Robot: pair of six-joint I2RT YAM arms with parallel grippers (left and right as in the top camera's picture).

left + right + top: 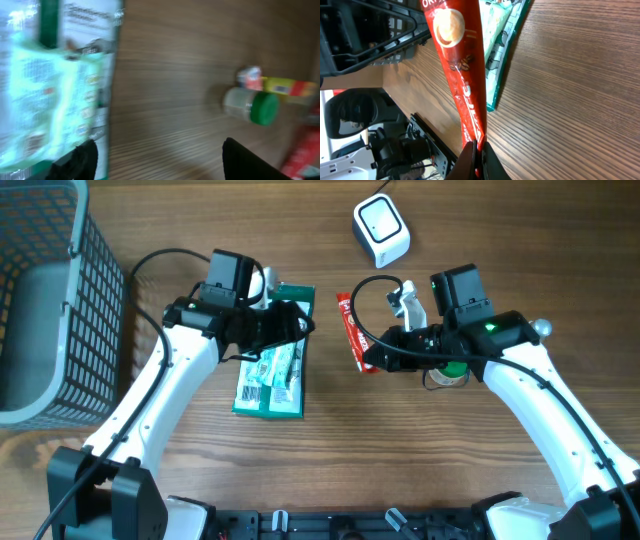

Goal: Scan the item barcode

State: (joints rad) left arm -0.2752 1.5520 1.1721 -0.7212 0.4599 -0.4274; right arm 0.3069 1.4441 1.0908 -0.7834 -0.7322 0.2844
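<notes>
Nearest in the right wrist view: right pincer, two dark fingers clenched on the narrow end of the red sachet. Long, slim, glossy foil stick, creased down its length, printed with a cream coffee-cup roundel, scattered beans and white lettering. Stretches away from the fingertips over the desk, brown wood-grain laminate with fine straight streaks. Held well above the wood. Just beyond and beside it, a flat green pack, rectangular, with paler, crinkled film packets on top.

In the left wrist view, badly smeared: left pincer released, dark fingertips spread wide with bare wood between them, one tip at the edge of the green pack. Farther off, a small clear jar with a round green lid, and behind it something yellow and red, perhaps a tube.

From overhead, sachet between the green pack and the right arm, near the desk's middle. Farther back, well apart from the sachet, the scanner: white plastic block with rounded corners, a darker square window on top, and a thin cable leading off. At the far left edge, a grey plastic basket, lattice walls around a smooth floor.
</notes>
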